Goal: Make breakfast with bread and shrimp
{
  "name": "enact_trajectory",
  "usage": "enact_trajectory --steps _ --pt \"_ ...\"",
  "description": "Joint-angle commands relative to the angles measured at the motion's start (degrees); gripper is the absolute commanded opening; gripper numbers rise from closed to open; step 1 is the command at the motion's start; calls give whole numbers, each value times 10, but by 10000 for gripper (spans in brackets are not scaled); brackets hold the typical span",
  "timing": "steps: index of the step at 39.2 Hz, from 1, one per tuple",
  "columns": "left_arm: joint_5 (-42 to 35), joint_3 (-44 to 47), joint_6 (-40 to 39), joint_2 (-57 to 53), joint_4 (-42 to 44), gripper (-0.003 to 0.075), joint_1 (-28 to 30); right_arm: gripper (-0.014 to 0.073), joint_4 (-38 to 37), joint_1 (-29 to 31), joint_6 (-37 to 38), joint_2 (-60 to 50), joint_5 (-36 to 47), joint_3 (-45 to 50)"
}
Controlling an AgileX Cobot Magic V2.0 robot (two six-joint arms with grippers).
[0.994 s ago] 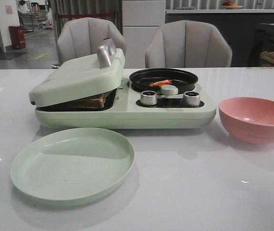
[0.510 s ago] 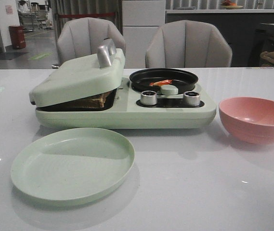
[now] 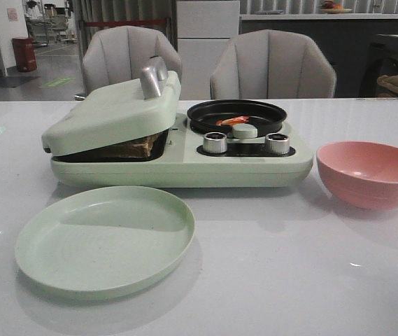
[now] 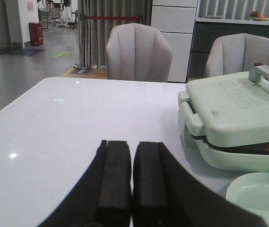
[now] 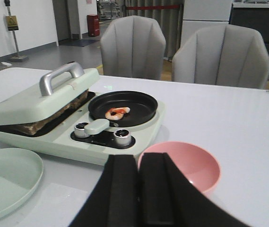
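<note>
The bread [image 3: 139, 145] lies inside the pale green breakfast maker [image 3: 178, 168], under its nearly closed lid [image 3: 108, 112]; only a brown edge shows, also in the right wrist view [image 5: 54, 118]. One shrimp [image 3: 233, 120] lies in the black round pan [image 3: 237, 112], also in the right wrist view [image 5: 117, 112]. My left gripper [image 4: 132, 151] is shut and empty, above the table left of the maker. My right gripper [image 5: 139, 163] is shut and empty, near the pink bowl [image 5: 181, 165]. Neither gripper shows in the front view.
A pale green plate [image 3: 104, 238] lies in front of the maker. The pink bowl [image 3: 370, 173] stands to its right. Two knobs [image 3: 215, 143] and a lever sit on the maker's front panel. Two grey chairs [image 3: 272, 63] stand behind the table.
</note>
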State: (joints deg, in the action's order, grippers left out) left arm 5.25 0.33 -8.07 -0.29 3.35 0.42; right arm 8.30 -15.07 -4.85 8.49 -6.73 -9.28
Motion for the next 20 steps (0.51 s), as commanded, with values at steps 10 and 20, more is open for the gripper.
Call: enact_trajectory --steps 10,20 --pt "-44 12 -5 -9 0 114 0 126 -59 81 -3 -72 54 51" --pt "-44 12 -5 -9 0 114 0 126 -65 82 -3 -103 97 99"
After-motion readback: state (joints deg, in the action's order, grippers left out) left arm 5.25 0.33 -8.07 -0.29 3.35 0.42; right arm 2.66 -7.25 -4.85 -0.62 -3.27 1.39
